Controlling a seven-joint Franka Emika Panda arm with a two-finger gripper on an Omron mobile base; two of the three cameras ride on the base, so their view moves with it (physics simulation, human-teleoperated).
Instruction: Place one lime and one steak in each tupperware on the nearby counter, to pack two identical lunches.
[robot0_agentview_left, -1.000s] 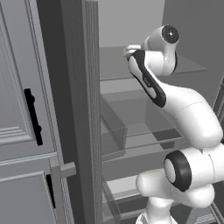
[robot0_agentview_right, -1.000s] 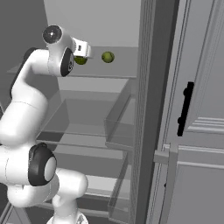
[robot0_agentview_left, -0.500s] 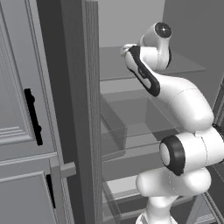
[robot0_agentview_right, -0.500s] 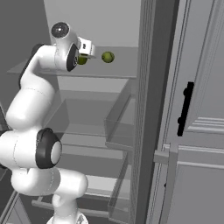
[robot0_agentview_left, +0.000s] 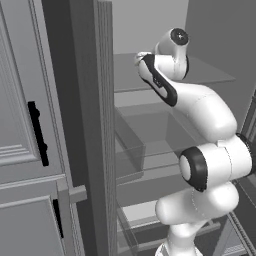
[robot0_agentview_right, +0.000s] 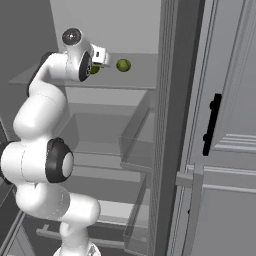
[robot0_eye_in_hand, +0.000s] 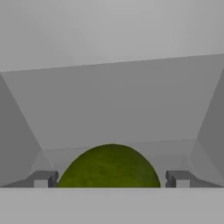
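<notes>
Here the lime (robot0_eye_in_hand: 109, 168) sits between the fingers (robot0_eye_in_hand: 42, 179), which stand apart beside it.

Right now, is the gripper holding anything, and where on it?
Nothing yet. A lime sits between the gripper fingers, each finger beside one flank, but small gaps show, so no firm grip yet.

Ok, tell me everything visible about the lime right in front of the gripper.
The lime is a round, dull yellow-green ball with a faintly mottled skin. It sits on the grey upper fridge shelf, between the fingertips of the gripper, with gaps on both sides. In the right base view it is half hidden behind the hand, left of a second lime.
</notes>
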